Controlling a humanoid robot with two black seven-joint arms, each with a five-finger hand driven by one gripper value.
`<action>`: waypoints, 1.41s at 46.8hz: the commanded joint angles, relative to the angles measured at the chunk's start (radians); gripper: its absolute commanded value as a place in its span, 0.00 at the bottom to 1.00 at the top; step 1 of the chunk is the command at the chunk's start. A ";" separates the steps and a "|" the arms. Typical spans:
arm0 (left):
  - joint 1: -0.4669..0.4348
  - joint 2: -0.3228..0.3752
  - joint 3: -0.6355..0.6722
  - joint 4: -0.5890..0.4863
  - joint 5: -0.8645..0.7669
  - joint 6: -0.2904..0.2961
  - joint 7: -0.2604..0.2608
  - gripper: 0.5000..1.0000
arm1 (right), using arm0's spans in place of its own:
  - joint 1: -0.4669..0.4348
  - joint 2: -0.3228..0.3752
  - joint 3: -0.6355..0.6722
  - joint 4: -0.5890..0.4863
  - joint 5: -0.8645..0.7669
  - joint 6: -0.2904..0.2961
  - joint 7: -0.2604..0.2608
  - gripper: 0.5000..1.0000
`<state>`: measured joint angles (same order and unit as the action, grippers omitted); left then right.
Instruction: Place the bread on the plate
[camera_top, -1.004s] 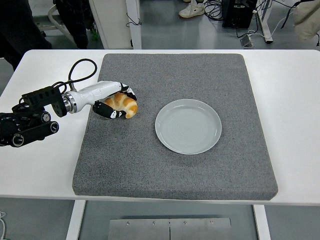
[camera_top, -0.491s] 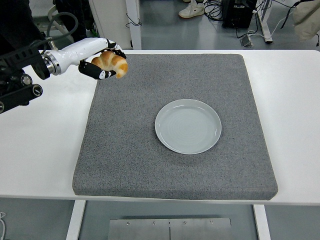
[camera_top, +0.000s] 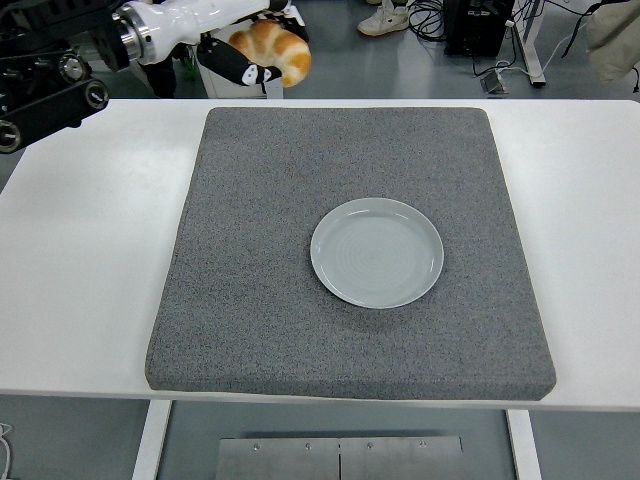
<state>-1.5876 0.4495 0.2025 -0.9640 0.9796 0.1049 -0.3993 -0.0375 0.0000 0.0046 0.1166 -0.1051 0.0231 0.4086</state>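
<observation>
In the head view, my left hand (camera_top: 262, 48) was at the top left of the picture, high above the far edge of the white table (camera_top: 90, 250). Its fingers (camera_top: 237, 62) were curled around the bread (camera_top: 272, 50), so the hand was gripping it. The bread was a golden-brown roll with lighter stripes on its crust. It hung in the air, not touching any surface. In the picture it appeared over the floor beyond the table, just past the far left corner of the grey mat (camera_top: 250, 280).

My left arm entered from the left edge. Its white forearm (camera_top: 185, 20) pointed toward the right, and the black part of the arm (camera_top: 45, 70) was behind it, near the picture's corner.

The plate (camera_top: 377, 252) lay flat on the grey mat, a little right of the mat's middle. It was pale grey-blue and round, and nothing lay on it. The plate and the bread were well apart; the bread was up and to the left of it.

The grey mat covered the middle of the table, with white table surface visible on both its sides.
</observation>
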 joint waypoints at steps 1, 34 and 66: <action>-0.002 -0.040 -0.009 -0.002 0.002 0.003 -0.016 0.00 | 0.001 0.000 0.002 0.000 0.001 0.000 0.001 1.00; 0.271 -0.135 -0.002 -0.144 0.245 0.162 -0.090 0.00 | -0.001 0.000 0.000 -0.002 0.001 0.000 0.001 1.00; 0.377 -0.256 -0.002 0.019 0.228 0.182 -0.093 0.00 | -0.009 0.000 0.002 0.000 -0.001 0.000 0.001 1.00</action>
<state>-1.2124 0.2119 0.2009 -0.9581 1.2088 0.2871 -0.4917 -0.0460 0.0000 0.0059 0.1162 -0.1056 0.0233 0.4091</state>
